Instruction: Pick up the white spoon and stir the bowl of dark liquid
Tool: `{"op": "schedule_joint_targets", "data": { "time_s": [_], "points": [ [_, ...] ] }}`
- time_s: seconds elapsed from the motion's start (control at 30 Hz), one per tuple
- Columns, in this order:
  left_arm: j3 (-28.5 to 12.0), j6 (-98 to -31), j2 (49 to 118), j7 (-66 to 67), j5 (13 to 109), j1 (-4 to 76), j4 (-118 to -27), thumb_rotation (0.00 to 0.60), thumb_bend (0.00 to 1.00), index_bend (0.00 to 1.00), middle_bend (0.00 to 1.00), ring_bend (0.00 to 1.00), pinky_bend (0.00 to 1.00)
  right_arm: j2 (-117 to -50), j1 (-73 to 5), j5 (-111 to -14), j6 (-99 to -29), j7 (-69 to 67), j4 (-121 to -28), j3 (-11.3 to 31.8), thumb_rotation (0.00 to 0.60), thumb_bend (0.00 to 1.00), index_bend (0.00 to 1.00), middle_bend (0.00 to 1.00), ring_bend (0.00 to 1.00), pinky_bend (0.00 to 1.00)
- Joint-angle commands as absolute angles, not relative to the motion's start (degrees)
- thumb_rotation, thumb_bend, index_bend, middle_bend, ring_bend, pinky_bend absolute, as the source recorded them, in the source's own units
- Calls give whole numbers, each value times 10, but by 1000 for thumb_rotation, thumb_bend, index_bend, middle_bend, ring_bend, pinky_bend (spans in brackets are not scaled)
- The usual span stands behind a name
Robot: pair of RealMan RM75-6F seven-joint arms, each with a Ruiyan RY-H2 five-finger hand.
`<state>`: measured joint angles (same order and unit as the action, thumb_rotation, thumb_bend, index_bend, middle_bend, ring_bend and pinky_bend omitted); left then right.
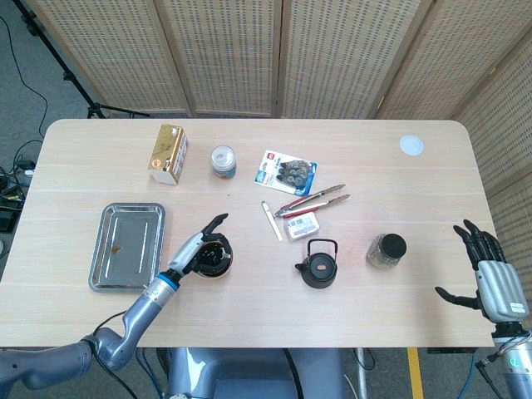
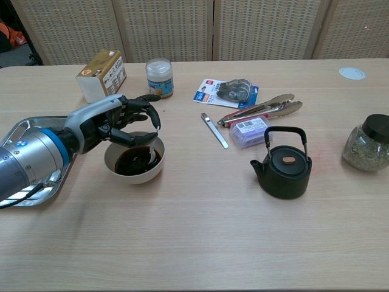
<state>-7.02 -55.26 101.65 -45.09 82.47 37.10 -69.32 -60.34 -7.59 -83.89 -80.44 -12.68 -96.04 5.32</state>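
Your left hand (image 2: pixel 118 121) has its fingers curled over the bowl (image 2: pixel 134 162), thumb and fingertips pinched on the handle of the white spoon (image 2: pixel 152 152), whose pale tip dips into the dark liquid (image 2: pixel 137 160) at the far right side of the bowl. The chest view shows only a sliver of the spoon below your fingers, and the head view shows just a bit of it at the right side of the bowl.

You appear to be mid-stir. Keep the pinch firm but turn from the wrist, so that the spoon sweeps round inside the wall without levering against it; the bowl is light and unbraced, and a push on its rim could slide or tip it. Hold the tip low in the liquid and keep the circles slow enough that nothing laps over the edge. The metal tray (image 2: pixel 18 129) lies just to the left under your forearm, so keep the arm lifted off it.

Your right hand (image 1: pixel 490 270) idles off the table's (image 1: pixel 332 320) right edge, fingers spread, holding nothing.

As for writing, the gold carton (image 2: pixel 102 75), the small jar (image 2: pixel 158 77) and the blue blister pack (image 2: pixel 225 91) carry print, but none of it reads at this size.
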Motion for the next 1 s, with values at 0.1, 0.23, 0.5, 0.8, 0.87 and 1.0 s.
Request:
{"op": "schedule_joint_targets", "data": {
  "time_s": [0.1,0.23,0.5,0.8,0.87,1.0],
  "points": [
    [-65,-553,1018,-454,828,370,-698,600,479,612,0,0,0,-603,-76,-840,-805,-127,-960,53,600,0,0,0,0,0],
    [-60,-556,1019,-456,832,368,-701,600,479,612,0,0,0,-603,-76,-840,-805,-128,-961,53,600,0,0,0,0,0],
    [-57,-557,1019,-456,833,367,-698,600,455,477,0,0,0,-603,-76,-841,-805,-127,-962,53,600,0,0,0,0,0],
    [-58,-575,1013,-466,845,366,-702,600,363,97,0,0,0,-603,-76,-840,-804,-128,-961,53,600,0,0,0,0,0],
    [-57,-586,1005,-463,850,363,-710,600,337,85,0,0,0,-602,-76,-840,-805,-128,-962,53,600,0,0,0,0,0],
    [-49,-608,980,-418,861,354,-723,600,200,23,0,0,0,-602,-76,-842,-805,-128,-962,52,600,0,0,0,0,0]
  ]
}}
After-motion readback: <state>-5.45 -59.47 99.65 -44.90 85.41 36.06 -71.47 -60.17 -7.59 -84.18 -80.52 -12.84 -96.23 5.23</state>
